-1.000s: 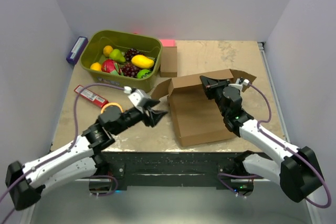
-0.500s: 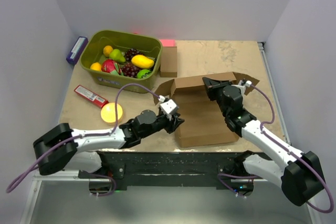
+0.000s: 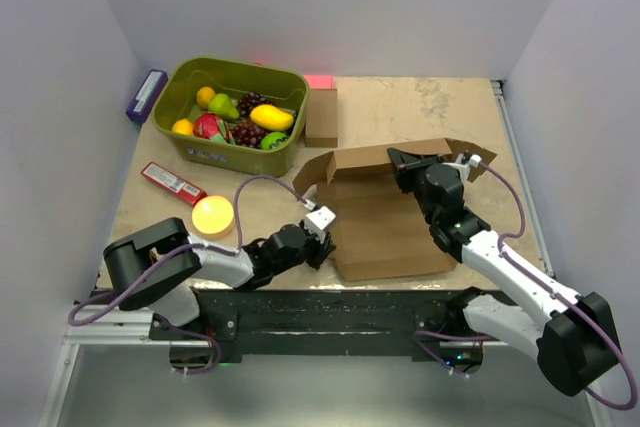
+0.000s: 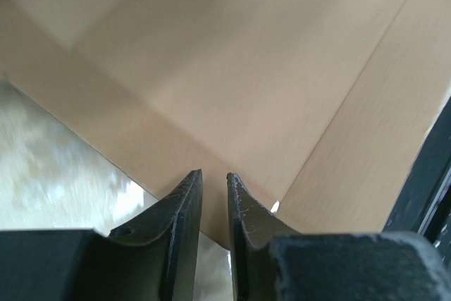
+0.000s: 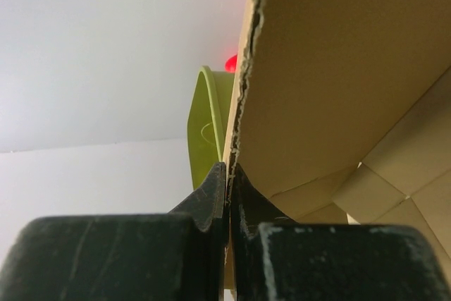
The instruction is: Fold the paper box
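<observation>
Top external: fruit bin (image 3: 215,151) near box (image 3: 385,232)

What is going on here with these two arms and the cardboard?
Two robot arms are folding a paper box. The right gripper is shut on the edge of its raised back flap. The left gripper sits low at the near left corner, jaws almost together; whether they pinch cardboard is unclear. The green bin of fruit stands apart, far left.
</observation>
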`<state>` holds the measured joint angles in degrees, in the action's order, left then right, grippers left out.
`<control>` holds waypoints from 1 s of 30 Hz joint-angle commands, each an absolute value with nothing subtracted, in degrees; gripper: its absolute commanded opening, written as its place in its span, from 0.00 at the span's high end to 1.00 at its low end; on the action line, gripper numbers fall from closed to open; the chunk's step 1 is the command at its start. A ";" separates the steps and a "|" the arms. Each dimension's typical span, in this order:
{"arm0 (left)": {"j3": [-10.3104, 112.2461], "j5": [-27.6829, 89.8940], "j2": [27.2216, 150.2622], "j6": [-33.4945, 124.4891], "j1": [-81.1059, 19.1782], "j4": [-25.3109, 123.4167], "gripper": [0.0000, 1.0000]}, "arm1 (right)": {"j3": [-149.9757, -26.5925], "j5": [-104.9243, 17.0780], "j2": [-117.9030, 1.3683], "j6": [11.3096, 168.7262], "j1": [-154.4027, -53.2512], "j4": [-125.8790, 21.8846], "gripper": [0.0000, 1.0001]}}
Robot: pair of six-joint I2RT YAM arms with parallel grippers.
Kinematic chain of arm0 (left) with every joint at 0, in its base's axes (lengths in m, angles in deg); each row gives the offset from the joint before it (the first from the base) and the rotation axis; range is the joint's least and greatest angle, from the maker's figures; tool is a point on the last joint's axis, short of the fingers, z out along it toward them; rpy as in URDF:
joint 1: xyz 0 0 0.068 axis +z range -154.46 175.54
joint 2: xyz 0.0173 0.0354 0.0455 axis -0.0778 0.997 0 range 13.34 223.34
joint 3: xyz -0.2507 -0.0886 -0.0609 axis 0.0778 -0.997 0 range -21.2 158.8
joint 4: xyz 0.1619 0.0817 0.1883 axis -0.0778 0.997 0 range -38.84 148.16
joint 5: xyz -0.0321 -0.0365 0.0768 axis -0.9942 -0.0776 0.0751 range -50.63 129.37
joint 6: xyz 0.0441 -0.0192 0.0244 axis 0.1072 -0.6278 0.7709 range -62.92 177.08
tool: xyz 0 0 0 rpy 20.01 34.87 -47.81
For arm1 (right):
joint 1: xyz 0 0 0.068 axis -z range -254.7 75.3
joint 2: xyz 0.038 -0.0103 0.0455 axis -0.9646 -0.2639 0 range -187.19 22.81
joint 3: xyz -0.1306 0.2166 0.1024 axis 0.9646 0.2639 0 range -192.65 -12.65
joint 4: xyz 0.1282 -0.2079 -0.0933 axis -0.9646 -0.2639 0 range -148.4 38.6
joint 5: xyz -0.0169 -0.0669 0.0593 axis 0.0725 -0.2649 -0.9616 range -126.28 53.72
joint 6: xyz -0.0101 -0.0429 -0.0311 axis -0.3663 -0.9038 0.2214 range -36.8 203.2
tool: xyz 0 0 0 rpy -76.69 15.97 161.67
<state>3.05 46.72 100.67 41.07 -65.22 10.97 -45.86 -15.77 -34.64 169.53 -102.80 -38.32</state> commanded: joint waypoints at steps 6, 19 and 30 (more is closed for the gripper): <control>-2.48 47.89 106.23 32.03 -64.93 1.76 0.79 | -45.79 -12.73 -32.82 167.84 -102.83 -40.15 1.00; -0.90 52.28 97.39 30.36 -64.85 11.60 0.77 | -44.91 -10.88 -25.36 163.36 -103.00 -45.77 1.00; 4.29 46.93 81.10 28.26 -63.79 21.11 0.57 | -39.20 -14.49 -22.98 166.34 -103.00 -43.15 1.00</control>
